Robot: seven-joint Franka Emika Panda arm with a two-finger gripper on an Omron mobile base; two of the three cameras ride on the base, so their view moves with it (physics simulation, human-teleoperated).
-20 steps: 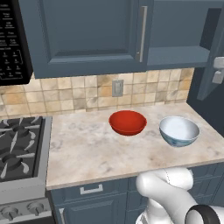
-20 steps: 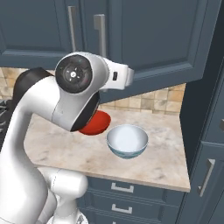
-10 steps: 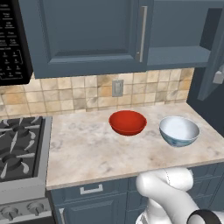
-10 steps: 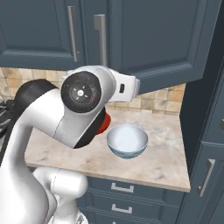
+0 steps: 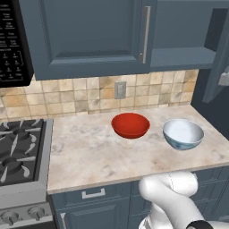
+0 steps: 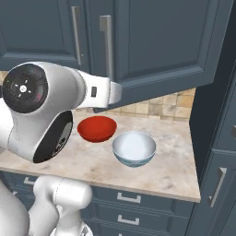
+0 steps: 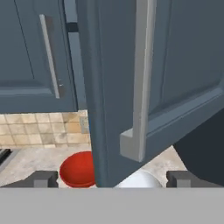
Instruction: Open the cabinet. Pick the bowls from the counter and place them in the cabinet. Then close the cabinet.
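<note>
On beige counter (image 5: 98,152): glossy red bowl (image 5: 130,125) (shallow).

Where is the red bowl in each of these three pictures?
Left base view: red bowl mid-counter, left of the white bowl.
Right base view: behind-left of the white bowl.
Hand view: bottom, partly behind the open cabinet door.
Shared landmark: the white bowl.

Beige marbled counter (image 5: 89,156) carries red bowl (image 5: 130,125) and white bowl (image 5: 182,133), near, apart.
</note>
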